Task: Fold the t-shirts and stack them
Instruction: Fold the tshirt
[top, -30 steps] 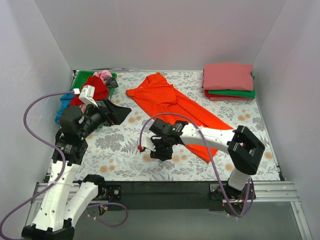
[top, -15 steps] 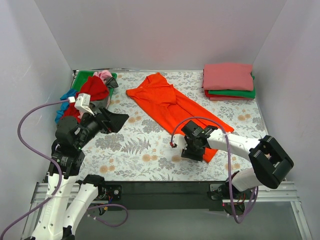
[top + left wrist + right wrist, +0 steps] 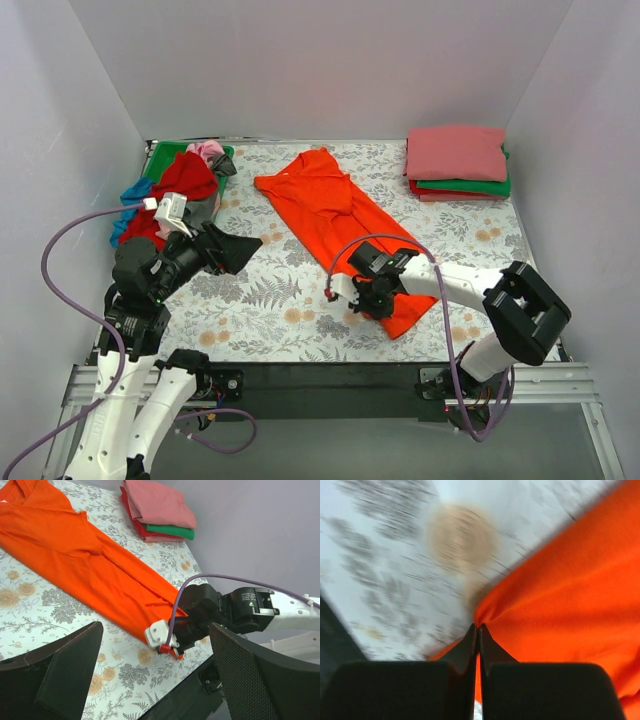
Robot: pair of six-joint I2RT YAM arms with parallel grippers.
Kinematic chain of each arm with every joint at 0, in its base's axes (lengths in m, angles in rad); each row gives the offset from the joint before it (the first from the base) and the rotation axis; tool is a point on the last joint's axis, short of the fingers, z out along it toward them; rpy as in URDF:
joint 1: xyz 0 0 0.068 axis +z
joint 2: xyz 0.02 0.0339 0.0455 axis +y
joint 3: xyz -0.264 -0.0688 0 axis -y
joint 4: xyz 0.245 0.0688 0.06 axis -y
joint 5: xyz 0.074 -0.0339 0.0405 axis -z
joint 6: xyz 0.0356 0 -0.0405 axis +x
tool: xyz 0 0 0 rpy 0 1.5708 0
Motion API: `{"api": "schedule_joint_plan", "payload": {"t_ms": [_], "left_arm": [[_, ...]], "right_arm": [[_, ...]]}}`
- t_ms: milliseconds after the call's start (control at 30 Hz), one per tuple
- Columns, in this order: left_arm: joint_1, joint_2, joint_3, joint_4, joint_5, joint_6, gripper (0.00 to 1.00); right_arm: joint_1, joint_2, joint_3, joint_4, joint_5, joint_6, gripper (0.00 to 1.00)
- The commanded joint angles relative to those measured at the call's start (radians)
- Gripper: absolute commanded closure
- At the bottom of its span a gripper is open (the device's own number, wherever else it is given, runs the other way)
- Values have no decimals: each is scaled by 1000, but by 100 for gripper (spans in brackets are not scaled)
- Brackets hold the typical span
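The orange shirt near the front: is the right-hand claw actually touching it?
Touching. The right wrist view shows the right gripper shut, pinching a bunched edge of the orange shirt at its tips.

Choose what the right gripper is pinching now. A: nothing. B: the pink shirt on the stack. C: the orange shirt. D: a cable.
C: the right gripper is shut on a fold at the near end of the orange shirt, with cloth bunched at its tips.
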Motion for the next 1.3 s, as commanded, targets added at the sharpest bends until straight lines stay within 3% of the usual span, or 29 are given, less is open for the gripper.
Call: {"api": "schedule_joint_plan", "payload": {"t_ms": [0,200,233,333,433,600,667,700,733,767,800,833,867,933,967,1033,1167,1267], "left_arm": [[-8,12,-1,35,84,17,13],[-9,22,-7,66,169,31,12],[-12,26,-13,75,180,34,9],[-29,32,-47,87,226,43,6],[-48,43,-76,123,309,42,6],[-106,130,-104,193,424,-33,9],[-188,198,-107,192,452,-46,14],[-240,259,-110,189,429,-46,17],[-385,287,-108,169,377,-38,18],[-470,314,-104,155,251,-25,18],[-555,353,-96,138,176,-18,19],[-715,426,-84,99,112,-11,20],[-791,471,-64,78,-44,5,21],[-990,582,-53,39,-178,22,24],[-1043,615,-55,35,-312,31,25],[-1176,682,-61,52,-443,34,27],[-1266,889,-15,64,-642,40,31],[-1292,962,45,58,-761,65,31]], "right_arm": [[101,37,89,-70,-253,-12,99],[240,195,363,-151,-250,-11,94],[243,227,398,-179,-267,-23,76],[221,191,459,-259,-306,-84,39],[133,58,404,-293,-341,-149,22],[-271,-209,256,-291,-428,-286,2],[-430,-346,171,-255,-442,-340,2],[-493,-392,138,-236,-488,-365,2],[-554,-467,106,-224,-537,-447,2],[-684,-498,68,-224,-593,-505,1],[-741,-521,8,-236,-681,-562,2],[-780,-547,-21,-242,-695,-605,2],[-824,-549,-43,-262,-698,-717,2],[-860,-536,-92,-340,-695,-805,3],[-875,-527,-98,-368,-698,-869,4],[-879,-497,-106,-446,-706,-935,5],[-880,-457,-94,-492,-734,-966,7],[-880,-449,-98,-497,-743,-960,8]]}}
